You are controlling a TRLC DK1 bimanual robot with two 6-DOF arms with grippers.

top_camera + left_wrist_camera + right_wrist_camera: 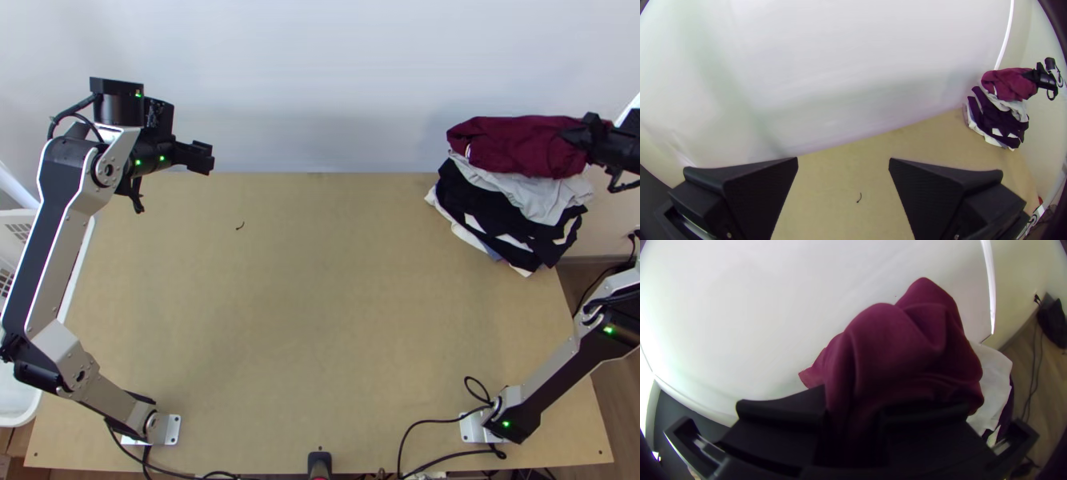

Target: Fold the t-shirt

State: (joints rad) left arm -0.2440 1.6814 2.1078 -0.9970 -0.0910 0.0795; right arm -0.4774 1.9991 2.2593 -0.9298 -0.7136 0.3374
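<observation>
White wall: rises behind the tabletop's far edge (pixel 320 72); smooth, nothing to snag cloth.
Tabletop (pixel 320 304): light, flat, matt; judged wide enough for a full spread and to offer mild grip under a fold.
White basket (pixel 20 216): beside the tabletop at the robot's left.
Garment pile (pixel 484 200): grey, black and white layers at the far right corner, edges uneven.
Maroon t-shirt (pixel 512 144): bunched at the top of the pile; collar and hem cannot be told apart.
Handling: judged light, soft and limp, not fragile; likely to sag and hide its edges. The grey layer beneath may drag along.
Hold: one end is taken; a second hold on a shoulder or hem corner, once found, would let it open out.
Right gripper (pixel 852 400): pinching a thick fold of maroon cloth at the bundle's right end.
Left gripper (pixel 843 162): fingers spread, nothing between them, above the far left of the tabletop.
Dark scrap (pixel 240 226): thin, curled, on the tabletop; advisable to keep it from under the cloth.
</observation>
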